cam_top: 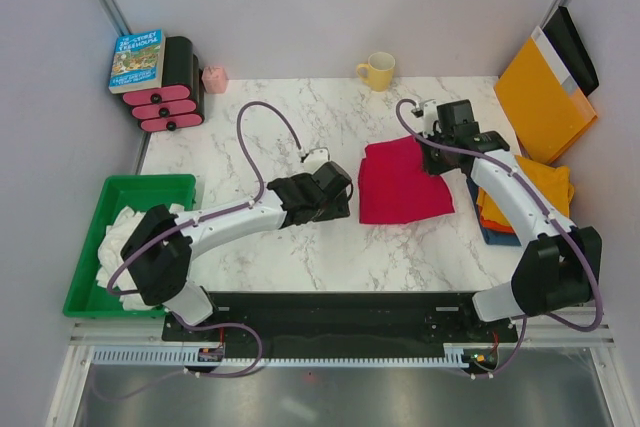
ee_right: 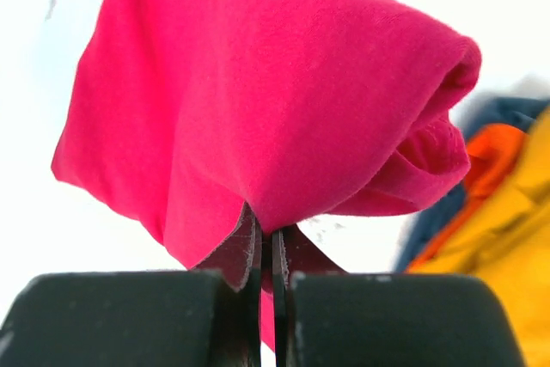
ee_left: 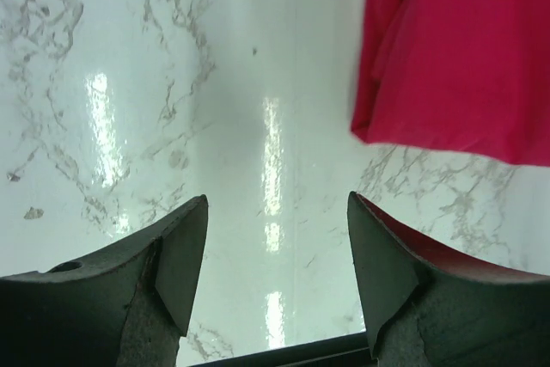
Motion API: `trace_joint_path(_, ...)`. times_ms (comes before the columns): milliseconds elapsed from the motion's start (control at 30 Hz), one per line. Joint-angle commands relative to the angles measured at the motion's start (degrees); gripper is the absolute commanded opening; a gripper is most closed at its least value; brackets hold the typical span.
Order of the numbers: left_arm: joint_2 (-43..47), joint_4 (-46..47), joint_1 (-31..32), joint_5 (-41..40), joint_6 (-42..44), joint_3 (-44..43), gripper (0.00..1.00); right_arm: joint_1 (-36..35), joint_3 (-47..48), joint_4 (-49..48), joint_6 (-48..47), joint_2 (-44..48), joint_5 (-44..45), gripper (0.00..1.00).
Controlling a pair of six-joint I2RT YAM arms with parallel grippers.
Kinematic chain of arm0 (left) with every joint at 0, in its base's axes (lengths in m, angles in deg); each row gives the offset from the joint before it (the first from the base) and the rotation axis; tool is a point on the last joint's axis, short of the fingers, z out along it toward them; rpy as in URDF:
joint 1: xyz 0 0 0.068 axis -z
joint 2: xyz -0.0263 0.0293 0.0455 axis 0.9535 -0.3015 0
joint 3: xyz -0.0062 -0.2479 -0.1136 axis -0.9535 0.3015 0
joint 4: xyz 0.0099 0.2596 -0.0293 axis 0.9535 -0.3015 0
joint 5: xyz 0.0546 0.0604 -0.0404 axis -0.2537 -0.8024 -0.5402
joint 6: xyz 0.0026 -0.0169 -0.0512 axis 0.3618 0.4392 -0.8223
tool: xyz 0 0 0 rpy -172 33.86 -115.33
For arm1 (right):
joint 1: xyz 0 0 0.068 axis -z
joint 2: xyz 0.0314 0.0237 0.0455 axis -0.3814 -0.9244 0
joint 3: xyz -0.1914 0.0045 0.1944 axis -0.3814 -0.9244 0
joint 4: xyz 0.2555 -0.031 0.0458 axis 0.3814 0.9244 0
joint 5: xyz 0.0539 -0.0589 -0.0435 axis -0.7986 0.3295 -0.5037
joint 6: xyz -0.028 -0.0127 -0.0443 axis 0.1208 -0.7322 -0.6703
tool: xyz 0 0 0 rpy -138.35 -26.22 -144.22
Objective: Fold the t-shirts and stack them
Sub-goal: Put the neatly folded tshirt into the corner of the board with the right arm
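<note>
Crimson t-shirt (cam_top: pixel 402 189), edge in R gripper (ee_right: pixel 266 251) pinch

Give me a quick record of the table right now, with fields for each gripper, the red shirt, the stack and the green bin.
left gripper: jaws open, empty, over the table beside the red t-shirt
right gripper: jaws shut on the red t-shirt, at its far right corner
red t-shirt: folded, mid-table
stack: mustard on top, orange and blue beneath, right of the red t-shirt
green bin: left edge, white cloth inside
</note>
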Motion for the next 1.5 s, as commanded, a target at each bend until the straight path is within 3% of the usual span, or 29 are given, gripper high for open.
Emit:
trace_joint_path(0, 2.87, -0.74, 1.63, -2.52, -3.80, 2.17, 0.72, 1.72, 4.02, 3.29, -1.82, 4.03, 4.76, 0.00)
trace_joint_path(500, 1.99, -0.91, 4.71, -1.64, -5.38, 5.15, 0.72, 8.31, 12.11, 10.58, -12.37, 9.13, 11.00, 0.00)
trace_joint_path(733, 1.90, -1.00, 6.03, -1.11, -5.91, 6.12, 0.71, 15.95, 12.64, 11.91, -15.27, 10.53, 9.69, 0.00)
trace_joint_path(1200, 0.15, -0.48, 7.52, -0.58, -7.32, 7.35, 0.72, 31.25, 17.82, 12.70, -20.99, 6.23, 4.06, 0.00)
trace_joint_path(1467, -1.26, -0.30, 7.79, 0.03, -6.88, 6.56, 0.72, 35.47, 12.04, 6.56, -20.99, 2.37, 3.62, 0.00)
